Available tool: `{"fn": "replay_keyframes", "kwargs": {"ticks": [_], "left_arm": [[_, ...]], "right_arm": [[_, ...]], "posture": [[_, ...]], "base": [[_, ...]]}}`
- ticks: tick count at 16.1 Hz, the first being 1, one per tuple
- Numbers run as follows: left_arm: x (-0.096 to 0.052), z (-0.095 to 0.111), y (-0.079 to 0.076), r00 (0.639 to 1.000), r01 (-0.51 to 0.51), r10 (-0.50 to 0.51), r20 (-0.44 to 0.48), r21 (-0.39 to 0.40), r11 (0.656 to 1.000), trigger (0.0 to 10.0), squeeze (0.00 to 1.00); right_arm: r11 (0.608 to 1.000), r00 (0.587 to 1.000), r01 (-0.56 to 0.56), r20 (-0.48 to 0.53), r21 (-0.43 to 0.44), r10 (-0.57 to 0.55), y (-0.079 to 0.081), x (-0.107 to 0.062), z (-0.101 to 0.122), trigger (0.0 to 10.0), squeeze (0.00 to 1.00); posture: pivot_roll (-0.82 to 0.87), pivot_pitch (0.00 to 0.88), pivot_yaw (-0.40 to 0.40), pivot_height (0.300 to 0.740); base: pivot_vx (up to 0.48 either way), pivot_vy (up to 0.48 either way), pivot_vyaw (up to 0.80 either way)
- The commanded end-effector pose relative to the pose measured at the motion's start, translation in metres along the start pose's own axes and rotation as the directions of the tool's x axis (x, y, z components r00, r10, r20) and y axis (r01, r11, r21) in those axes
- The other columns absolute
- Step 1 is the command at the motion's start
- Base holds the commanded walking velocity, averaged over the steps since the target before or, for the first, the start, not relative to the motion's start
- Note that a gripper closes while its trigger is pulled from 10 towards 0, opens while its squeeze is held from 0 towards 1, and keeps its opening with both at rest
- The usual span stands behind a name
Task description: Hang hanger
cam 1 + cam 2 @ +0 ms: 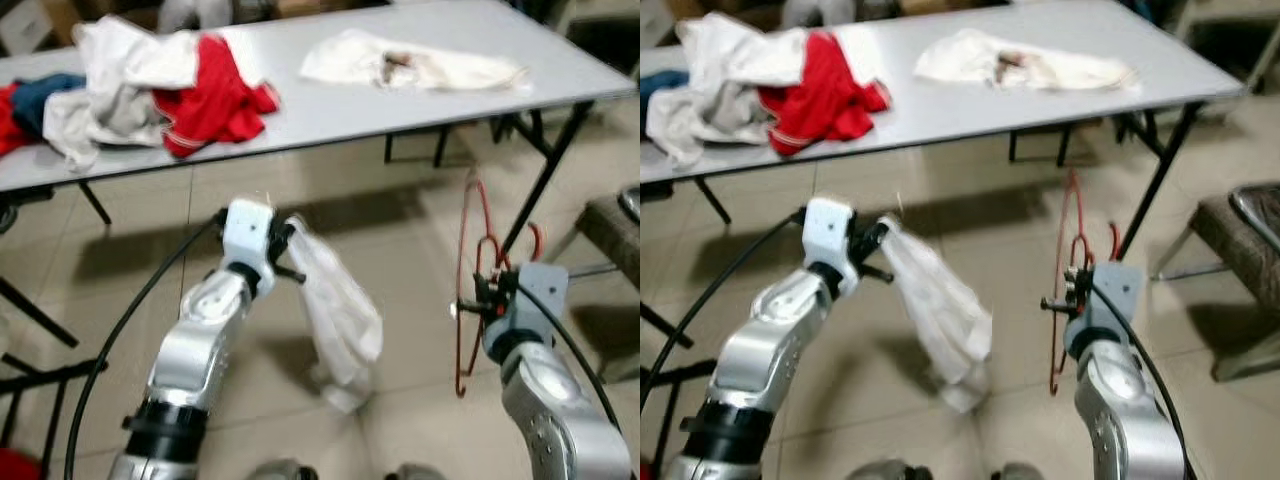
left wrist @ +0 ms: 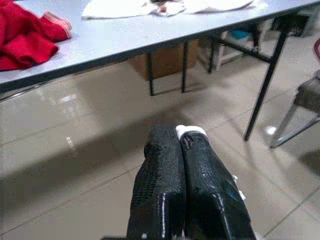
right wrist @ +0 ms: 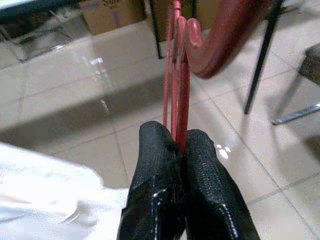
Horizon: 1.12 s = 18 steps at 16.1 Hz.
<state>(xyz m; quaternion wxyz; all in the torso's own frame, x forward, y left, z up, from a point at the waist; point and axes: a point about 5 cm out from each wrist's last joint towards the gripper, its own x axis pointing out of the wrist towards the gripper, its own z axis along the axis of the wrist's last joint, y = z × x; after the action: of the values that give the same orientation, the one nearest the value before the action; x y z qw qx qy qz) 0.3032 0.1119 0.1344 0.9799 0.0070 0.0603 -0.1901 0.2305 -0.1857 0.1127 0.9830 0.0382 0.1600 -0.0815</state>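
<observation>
Hanger: thin red wire, smooth. White garment: soft cloth. Floor: glossy tile; fingers: black, textured.

A grey counter is carrying a heap of red and white clothes and a white cloth.

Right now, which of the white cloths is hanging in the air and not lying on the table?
The white cloth pinched in the left gripper dangles above the floor. The other white cloths lie on the table.
</observation>
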Motion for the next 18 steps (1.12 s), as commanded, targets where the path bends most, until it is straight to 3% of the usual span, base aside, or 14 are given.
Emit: {"fn": "replay_keyframes", "kwargs": {"ticks": [1,3,4,7,18], "left_arm": [[-0.0003,0.0084,0.0019,0.999,-0.019,0.018,0.038,0.017,1.000,10.0,0.00],[0.0002,0.0097,0.0020,0.999,-0.015,0.014,0.043,0.024,1.000,10.0,0.00],[0.0000,0.0108,0.0018,0.999,-0.011,0.010,0.046,0.037,0.999,10.0,0.00],[-0.0006,0.0117,0.0020,0.999,-0.017,0.015,0.049,0.038,0.999,10.0,0.00],[0.0017,0.0128,-0.0033,0.998,0.017,-0.019,0.053,0.043,0.999,10.0,0.00]], "right_arm": [[0.999,0.999,-0.017,0.036,-0.049,0.019,0.0077,0.0013,0.0050,10.0,0.00],[0.990,0.999,-0.022,0.030,-0.139,0.027,0.0106,0.0022,0.0038,10.0,0.00],[0.988,0.997,-0.063,0.032,-0.142,0.068,0.0125,0.0018,0.0034,10.0,0.00],[0.990,0.989,-0.138,0.059,-0.026,0.139,0.0132,-0.0015,0.0082,10.0,0.00],[0.988,0.986,-0.142,0.077,-0.062,0.147,0.0099,0.0007,0.0106,10.0,0.00]], "posture": [[-0.05,0.062,0.089,0.740],[-0.05,0.060,0.093,0.740],[-0.05,0.058,0.094,0.740],[-0.04,0.051,0.092,0.740],[-0.04,0.038,0.097,0.740]], "base": [[0.000,0.000,0.00],[0.000,0.000,0.00],[0.000,0.000,0.00],[0.174,0.000,0.00],[0.273,0.000,0.00]]}}
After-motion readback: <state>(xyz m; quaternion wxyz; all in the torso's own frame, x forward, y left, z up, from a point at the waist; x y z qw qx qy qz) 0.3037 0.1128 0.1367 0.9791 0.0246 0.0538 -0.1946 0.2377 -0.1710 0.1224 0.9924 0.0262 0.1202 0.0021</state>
